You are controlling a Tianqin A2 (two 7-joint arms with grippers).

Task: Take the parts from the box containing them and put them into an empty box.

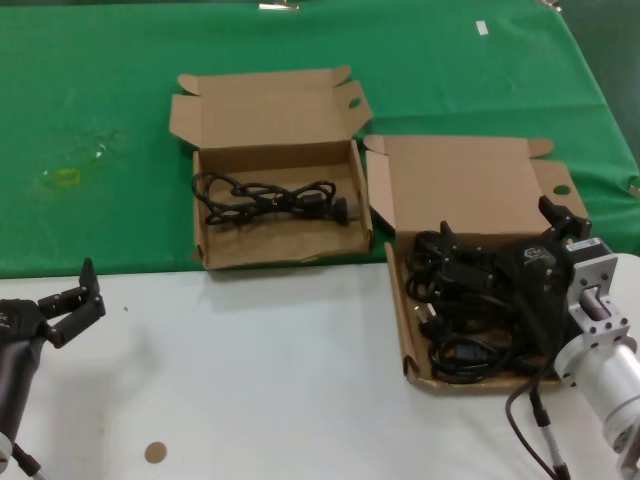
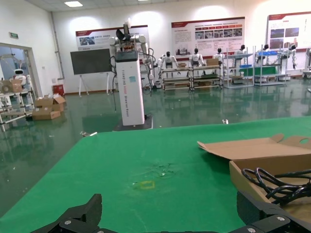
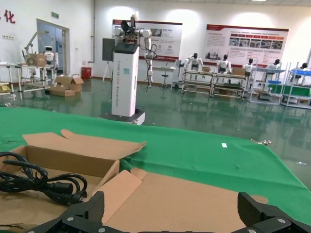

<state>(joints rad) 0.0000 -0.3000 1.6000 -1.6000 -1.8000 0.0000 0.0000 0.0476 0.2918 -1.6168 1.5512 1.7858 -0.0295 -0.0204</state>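
The left gripper [image 1: 88,292] waits, fingers open, above the desk [image 1: 250,380]. The right gripper [image 1: 497,238], fingers spread, hangs over the full box [image 1: 395,300] of cords [image 1: 455,320]. Tangled cords could snag together. Farther left, the other box [image 1: 200,240] holds one cord [image 1: 270,198].

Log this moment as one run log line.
right gripper: open, over full box of cords | left gripper: open, idle near table edge | other box: one cord inside
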